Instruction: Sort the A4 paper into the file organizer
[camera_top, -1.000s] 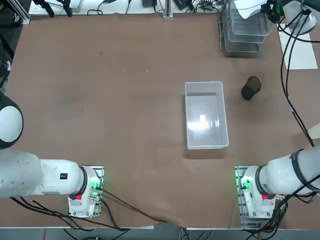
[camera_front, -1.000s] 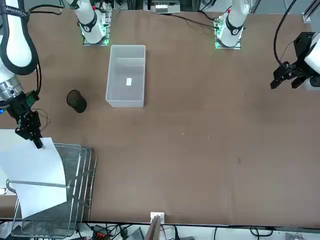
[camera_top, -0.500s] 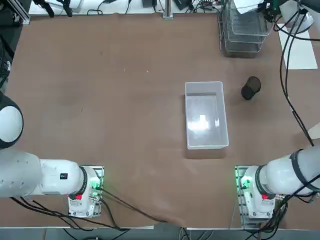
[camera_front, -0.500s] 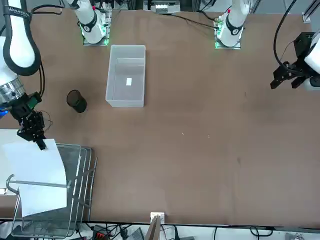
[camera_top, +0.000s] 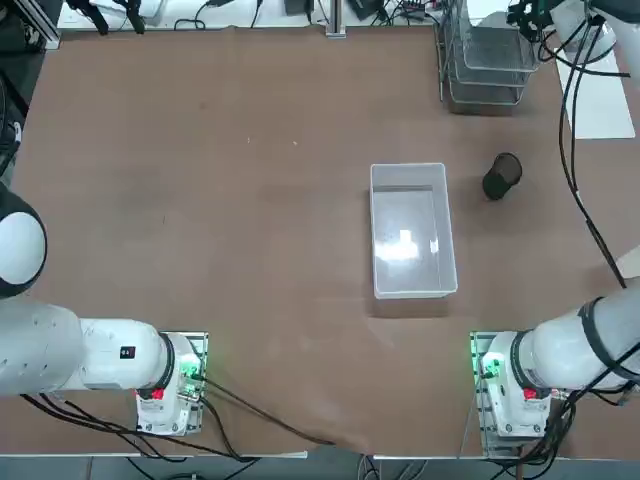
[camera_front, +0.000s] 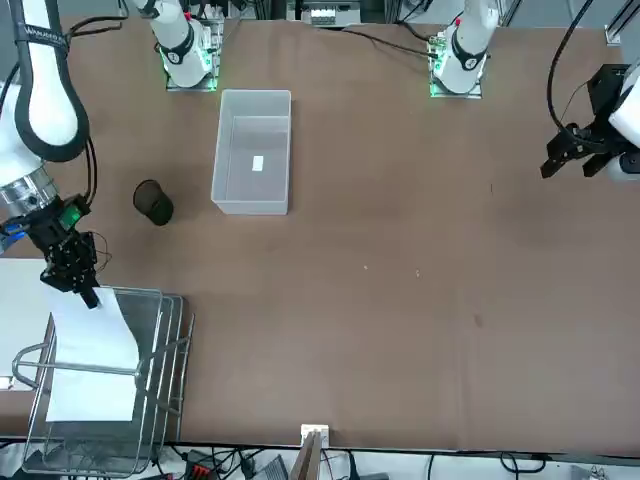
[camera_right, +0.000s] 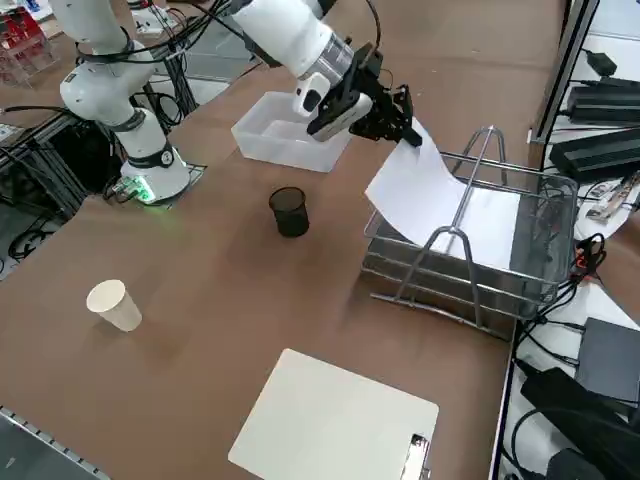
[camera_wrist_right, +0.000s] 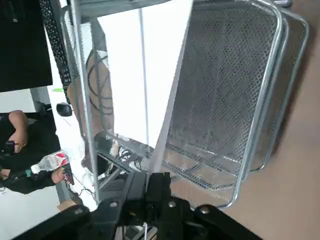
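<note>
The A4 paper (camera_front: 90, 350) is a blank white sheet, and my right gripper (camera_front: 85, 291) is shut on its near corner. The sheet slopes down from the gripper (camera_right: 405, 131) into the top tier of the file organizer (camera_right: 541, 250), a silver wire-mesh rack at the table's far right corner. The paper (camera_right: 428, 195) passes under the rack's wire handle and its far part lies in the tray. In the right wrist view the paper (camera_wrist_right: 145, 65) stretches away from the shut gripper (camera_wrist_right: 155, 181) over the mesh of the organizer (camera_wrist_right: 225, 90). From overhead, the gripper (camera_top: 522, 14) hangs over the organizer (camera_top: 485, 70).
A clear plastic bin (camera_top: 410, 230) sits mid-table. A black mesh cup (camera_right: 290, 212) stands between the bin and the rack. A paper cup (camera_right: 113, 305) and a white clipboard (camera_right: 335, 425) lie at the table's right side. A person (camera_wrist_right: 25, 150) sits beyond the rack.
My right gripper has moved toward the rack and lower with the paper. The sheet has slid further under the handle into the top tray.
</note>
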